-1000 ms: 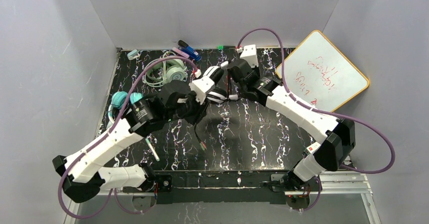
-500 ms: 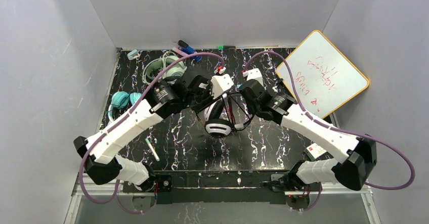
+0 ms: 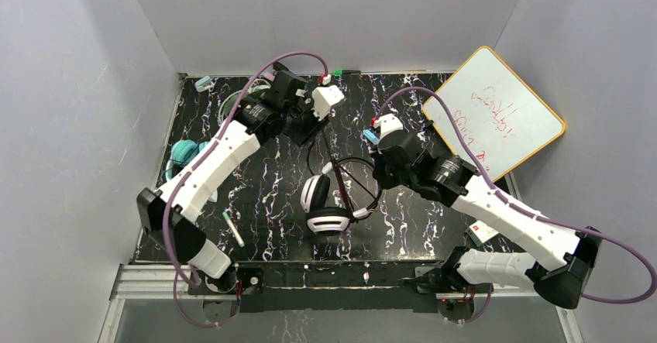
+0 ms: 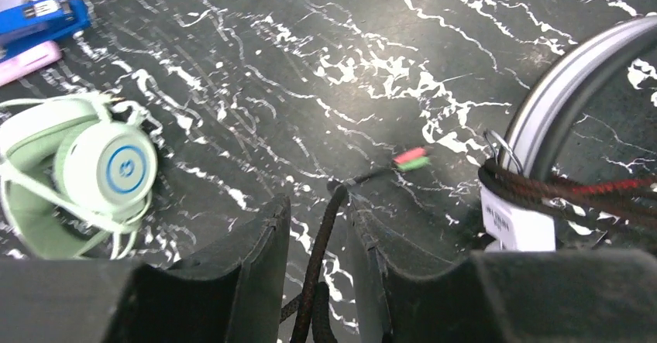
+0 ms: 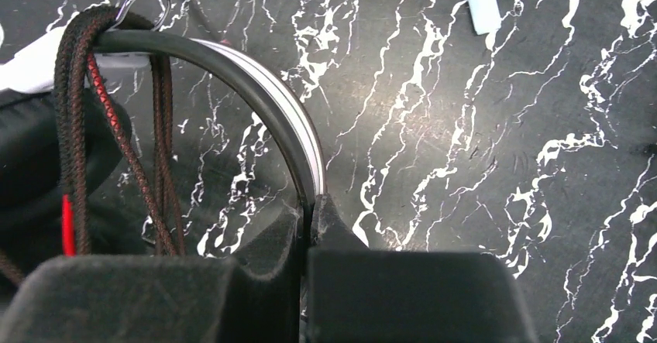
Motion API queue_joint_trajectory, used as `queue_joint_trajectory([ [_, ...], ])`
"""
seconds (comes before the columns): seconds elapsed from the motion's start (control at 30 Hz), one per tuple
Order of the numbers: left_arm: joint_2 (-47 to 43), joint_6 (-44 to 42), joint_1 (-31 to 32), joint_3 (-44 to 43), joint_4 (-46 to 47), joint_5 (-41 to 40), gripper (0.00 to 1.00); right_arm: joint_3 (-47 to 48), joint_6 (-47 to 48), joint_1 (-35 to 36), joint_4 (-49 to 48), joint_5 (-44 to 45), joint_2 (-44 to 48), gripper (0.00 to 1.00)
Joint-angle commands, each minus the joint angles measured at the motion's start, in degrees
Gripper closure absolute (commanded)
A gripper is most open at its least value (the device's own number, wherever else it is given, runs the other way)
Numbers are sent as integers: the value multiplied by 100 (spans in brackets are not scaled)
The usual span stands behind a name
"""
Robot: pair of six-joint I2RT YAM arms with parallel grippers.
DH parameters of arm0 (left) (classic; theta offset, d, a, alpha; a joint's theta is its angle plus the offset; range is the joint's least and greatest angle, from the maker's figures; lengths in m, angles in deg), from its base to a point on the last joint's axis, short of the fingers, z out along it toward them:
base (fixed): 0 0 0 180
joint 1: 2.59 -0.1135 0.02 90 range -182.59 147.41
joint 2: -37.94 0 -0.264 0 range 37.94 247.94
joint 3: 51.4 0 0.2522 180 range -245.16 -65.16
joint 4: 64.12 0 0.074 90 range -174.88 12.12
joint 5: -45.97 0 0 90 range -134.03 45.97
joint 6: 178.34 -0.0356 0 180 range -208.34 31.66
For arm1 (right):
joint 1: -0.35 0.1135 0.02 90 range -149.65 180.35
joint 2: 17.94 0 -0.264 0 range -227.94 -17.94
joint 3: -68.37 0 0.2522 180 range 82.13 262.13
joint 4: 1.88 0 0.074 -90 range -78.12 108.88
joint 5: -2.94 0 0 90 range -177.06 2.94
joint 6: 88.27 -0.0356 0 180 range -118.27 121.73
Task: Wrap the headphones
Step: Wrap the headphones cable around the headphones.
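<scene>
Looks roughly midway on the black-and-white headset [image 3: 327, 217], and nowhere near done overall. Got the right gripper [image 5: 310, 210] clamped tight on its headband [image 5: 256, 72], with the rest of the headset off to that gripper's left and the cups down toward the marble tabletop [image 3: 403, 227]; can't tell about actual contact there. Seeing a few turns of the thin black cable [image 4: 314, 273] looped round the band well away from those closed fingers, up by the white tag [image 4: 515, 223] and the little metal ring [image 4: 502, 145]. Leaves the rest of the cord strung out to the left gripper [image 4: 318, 213], well apart from the cups, threading through a narrow gap between its fingers; can't tell about a real pinch versus plain guiding. Spotting the pink-and-green plug [image 4: 411, 158] lying loose just past those fingertips, so guessing plenty of winding to go, plus tucking that end in. As for looks: glossy black band with a pale inner strip, white-and-black cups, braided cord with red flecks, probably springy and keen to unwind. Also got the mint-green headset [image 4: 101, 173] off to the left gripper's left, pale cable draped across the cup, maybe wrapped, hard to say. Same for the teal pair [image 3: 186, 153] well to the left of that gripper, beside the forearm: too small to judge.
</scene>
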Motion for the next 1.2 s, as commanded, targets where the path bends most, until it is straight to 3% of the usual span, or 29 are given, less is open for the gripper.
queue_joint_trajectory([
  [0.0,102,367,-253,83,731,920,94,80,-77,57,-153,-623,435,99],
  [0.13,-173,1134,-561,953,1861,1655,85,257,-167,57,-153,-650,582,99],
  [0.3,-478,1801,-744,1856,2925,2009,81,670,-266,57,-218,-1013,612,99],
  [0.73,-976,2444,-828,3378,4022,2628,64,1772,-978,52,-97,-1201,397,99],
  [0.93,-1524,3195,-828,4283,5387,2678,48,2161,-1497,53,-271,-981,182,99],
  [1.07,-1924,3632,-828,4949,6272,2759,23,2458,-1898,46,-433,-729,87,99],
  [1.17,-2100,3803,-819,5269,6566,2797,21,2711,-2111,35,-567,-624,-5,99],
])
